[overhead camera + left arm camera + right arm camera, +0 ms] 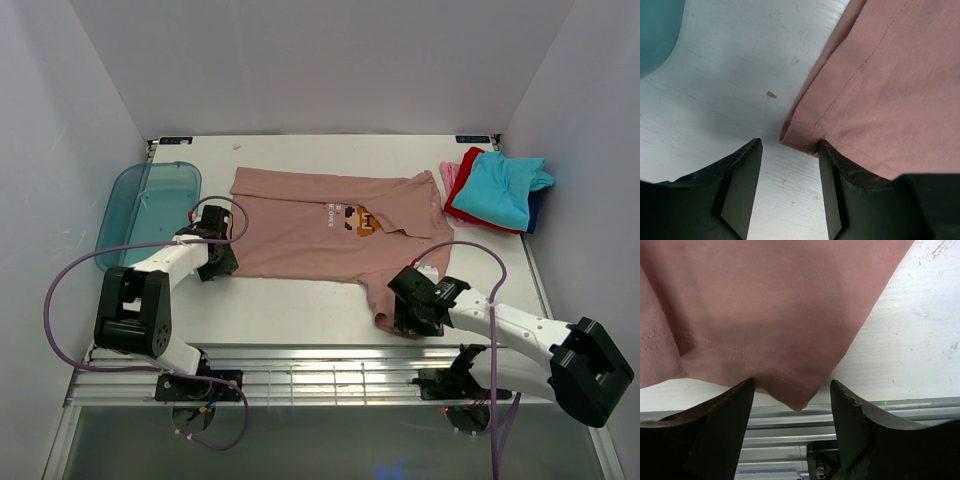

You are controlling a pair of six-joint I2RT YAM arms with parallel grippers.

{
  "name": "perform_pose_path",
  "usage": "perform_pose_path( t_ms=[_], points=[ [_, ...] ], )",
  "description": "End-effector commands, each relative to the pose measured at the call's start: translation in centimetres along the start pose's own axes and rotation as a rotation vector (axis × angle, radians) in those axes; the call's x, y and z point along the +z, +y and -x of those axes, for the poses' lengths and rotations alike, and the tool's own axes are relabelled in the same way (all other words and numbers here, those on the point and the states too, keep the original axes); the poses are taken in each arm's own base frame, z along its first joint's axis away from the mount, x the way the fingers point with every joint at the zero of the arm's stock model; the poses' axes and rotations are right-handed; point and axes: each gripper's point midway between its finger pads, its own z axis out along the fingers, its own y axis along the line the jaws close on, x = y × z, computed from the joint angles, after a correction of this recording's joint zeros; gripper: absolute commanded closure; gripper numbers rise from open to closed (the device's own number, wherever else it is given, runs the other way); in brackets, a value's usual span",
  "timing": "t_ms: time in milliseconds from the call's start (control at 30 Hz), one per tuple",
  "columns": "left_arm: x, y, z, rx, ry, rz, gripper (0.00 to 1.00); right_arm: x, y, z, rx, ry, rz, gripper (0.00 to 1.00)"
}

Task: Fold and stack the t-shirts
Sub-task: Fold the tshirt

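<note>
A dusty-pink t-shirt (320, 232) with a small pixel-art print lies mid-table with its far side folded inward. My left gripper (222, 262) is open at its left near corner. In the left wrist view the hem corner (792, 134) lies just past the open gripper (790, 150), with the right finger over the cloth. My right gripper (405, 320) is open at the shirt's near right corner by the table's front edge. In the right wrist view that cloth corner (800, 399) sits between the spread fingertips of the gripper (792, 392). Neither gripper holds the cloth.
A stack of t-shirts sits at the back right, a turquoise one (500, 188) on top, with red (462, 195), pink and dark blue beneath. A translucent teal tray (130, 215) stands at the left. The metal front rail (340, 375) runs below the table edge.
</note>
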Motion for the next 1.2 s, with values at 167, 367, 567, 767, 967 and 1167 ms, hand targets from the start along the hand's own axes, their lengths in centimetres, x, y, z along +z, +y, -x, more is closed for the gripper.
perform_pose_path(
  t_ms=[167,367,567,767,967,1167],
  points=[
    [0.7,0.5,-0.1,0.005,-0.003,0.042,0.42,0.5,1.0,0.6,-0.003,-0.005,0.006,0.54],
    [0.7,0.7,0.0,0.004,-0.007,0.05,0.45,-0.2,0.6,0.7,-0.011,-0.003,-0.012,0.77],
    [0.8,0.9,-0.4,0.008,0.008,0.058,0.48,-1.4,0.2,1.0,-0.006,-0.01,-0.022,0.76],
    [0.8,1.2,-0.4,0.005,0.001,0.07,0.61,-2.3,-0.3,1.4,0.005,-0.026,-0.039,0.76],
    [0.8,0.7,0.0,0.005,0.005,0.058,0.9,-3.4,-0.6,2.9,0.018,-0.087,-0.065,0.77],
    [0.6,-0.3,1.6,0.009,-0.024,0.031,1.0,-4.0,-0.3,5.1,-0.023,-0.139,-0.103,0.77]
  ],
)
